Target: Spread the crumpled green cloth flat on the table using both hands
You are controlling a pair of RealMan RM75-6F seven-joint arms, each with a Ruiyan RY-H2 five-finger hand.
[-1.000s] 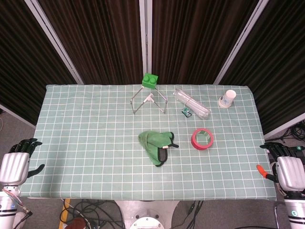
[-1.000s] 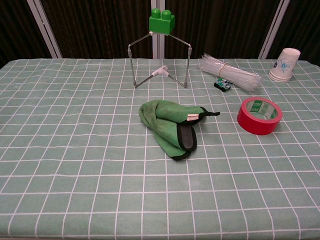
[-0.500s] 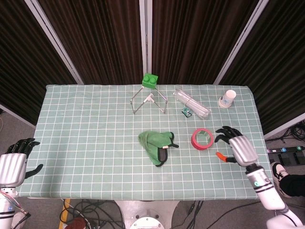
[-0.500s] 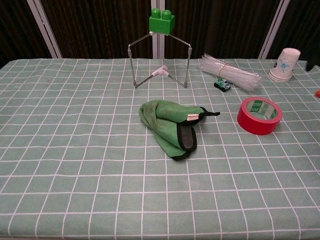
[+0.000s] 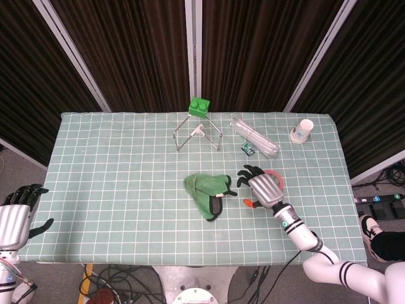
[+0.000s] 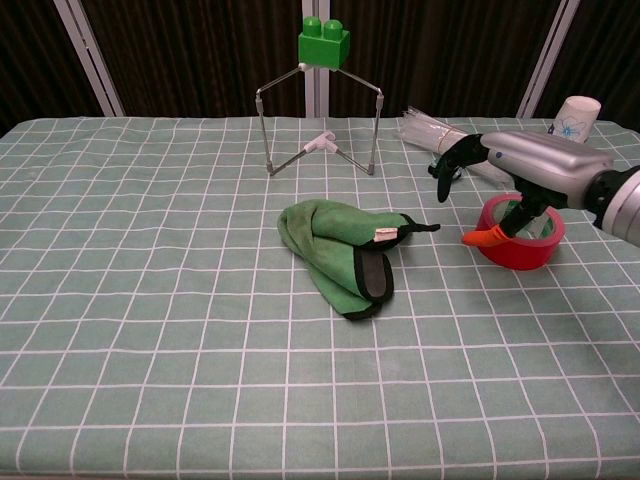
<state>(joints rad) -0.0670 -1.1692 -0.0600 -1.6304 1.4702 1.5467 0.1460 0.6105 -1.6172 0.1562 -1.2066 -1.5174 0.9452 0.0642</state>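
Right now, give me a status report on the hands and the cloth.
Right hand open, in the air beside the cloth, not touching. Left hand open, off the table's left edge. Cloth crumpled. Red tape roll under right hand.

**Bright, even light over the table, dark backdrop, mostly sharp**

Lighting is bright and flat in both views, looks like it comes from overhead. The checked tablecloth [image 5: 126, 190] is evenly lit edge to edge, no hot spots. Shadows are soft and small: a faint one hugs the near side of the green cloth [image 6: 345, 255], and another sits under the red tape roll [image 6: 520, 245] just right of it. The curtains [image 5: 126, 50] behind the table stay nearly black with little detail. The right hand [image 6: 530, 165] has a mild sheen on its silver back in the chest view, and its edges look slightly soft. The head view bows a bit toward the corners.
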